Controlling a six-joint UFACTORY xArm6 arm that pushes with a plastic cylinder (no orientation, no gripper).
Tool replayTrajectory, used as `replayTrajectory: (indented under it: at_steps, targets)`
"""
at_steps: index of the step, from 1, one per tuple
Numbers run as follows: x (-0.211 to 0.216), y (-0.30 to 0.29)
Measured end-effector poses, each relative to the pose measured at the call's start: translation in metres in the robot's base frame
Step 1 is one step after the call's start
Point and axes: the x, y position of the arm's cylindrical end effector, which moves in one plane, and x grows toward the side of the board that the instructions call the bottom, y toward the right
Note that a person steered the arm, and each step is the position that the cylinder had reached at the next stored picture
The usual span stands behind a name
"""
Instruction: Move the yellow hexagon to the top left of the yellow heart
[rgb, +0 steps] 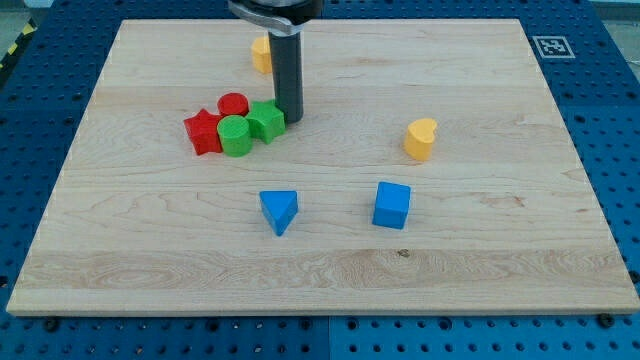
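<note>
The yellow hexagon (261, 54) sits near the view's top, left of centre, partly hidden behind my rod. The yellow heart (421, 138) lies to the view's right of centre. My tip (289, 118) rests on the board below the hexagon and just right of the green star (266, 121), close to or touching it. The hexagon is far to the upper left of the heart.
A cluster sits left of my tip: a red cylinder (233, 104), a red star (204, 131), a green cylinder (236, 136) and the green star. A blue triangle (279, 210) and a blue cube (392, 205) lie lower down. The wooden board (500, 260) ends in blue pegboard.
</note>
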Motion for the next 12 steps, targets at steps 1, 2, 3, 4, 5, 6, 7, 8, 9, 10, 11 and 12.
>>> replayTrajectory:
  at_steps: [1, 2, 3, 4, 5, 6, 7, 8, 9, 10, 11, 12]
  targets:
    - [0.001, 0.021]
    - [0.001, 0.077]
    - [0.001, 0.101]
    - [0.001, 0.101]
    - [-0.017, 0.075]
    - [-0.042, 0.022]
    - [-0.049, -0.057]
    - [-0.091, -0.096]
    - [-0.139, -0.096]
    - [-0.146, -0.092]
    - [-0.137, -0.075]
    - [-0.123, -0.043]
